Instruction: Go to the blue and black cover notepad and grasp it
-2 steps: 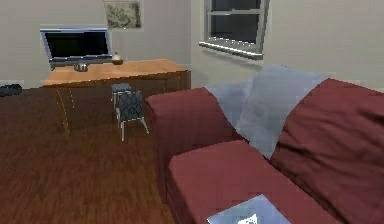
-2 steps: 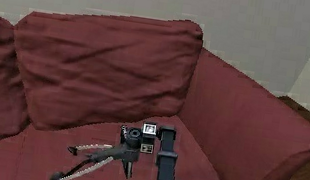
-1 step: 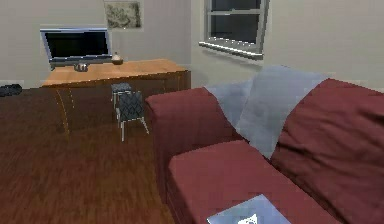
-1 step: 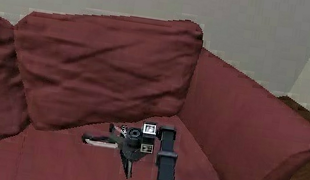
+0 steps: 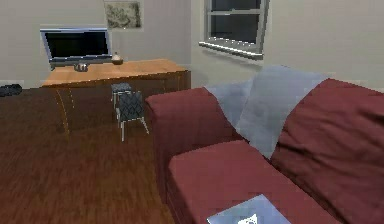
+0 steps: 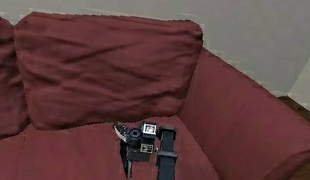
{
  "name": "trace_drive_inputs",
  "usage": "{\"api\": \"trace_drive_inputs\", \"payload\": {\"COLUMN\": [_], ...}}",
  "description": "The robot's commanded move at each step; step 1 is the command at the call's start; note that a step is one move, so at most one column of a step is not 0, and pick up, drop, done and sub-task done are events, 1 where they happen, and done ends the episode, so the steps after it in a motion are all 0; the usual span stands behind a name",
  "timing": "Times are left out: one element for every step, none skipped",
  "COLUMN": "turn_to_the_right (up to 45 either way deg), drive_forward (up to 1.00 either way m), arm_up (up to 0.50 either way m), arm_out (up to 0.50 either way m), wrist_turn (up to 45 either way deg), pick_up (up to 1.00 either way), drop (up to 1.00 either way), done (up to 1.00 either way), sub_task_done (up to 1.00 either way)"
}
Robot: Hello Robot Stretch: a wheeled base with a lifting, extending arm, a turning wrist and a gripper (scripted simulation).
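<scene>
The notepad, a flat bluish pad, lies on the sofa seat, midway between front edge and backrest. The gripper shows near the seat's back edge. I cannot tell its finger spacing or whether it holds anything. A grasp here risks catching soft cushion rather than the pad.

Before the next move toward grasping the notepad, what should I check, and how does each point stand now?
1. Notepad found: cannot tell; a pale flat thing lies on the sofa.
2. Arm reaches out toward the sofa: ok.
3. Pincer aligned with that thing: cannot tell.
4. Pincer holding anything: cannot tell.
5. Chair stands apart from the sofa: ok.
</scene>
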Motion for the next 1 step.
{"api": "trace_drive_inputs", "payload": {"turn_to_the_right": [0.0], "drive_forward": [0.0], "arm_up": [-0.3], "arm_out": [0.0], "wrist_turn": [0.0], "pick_up": [0.0], "drop": [0.0], "done": [0.0], "sub_task_done": [0.0]}}
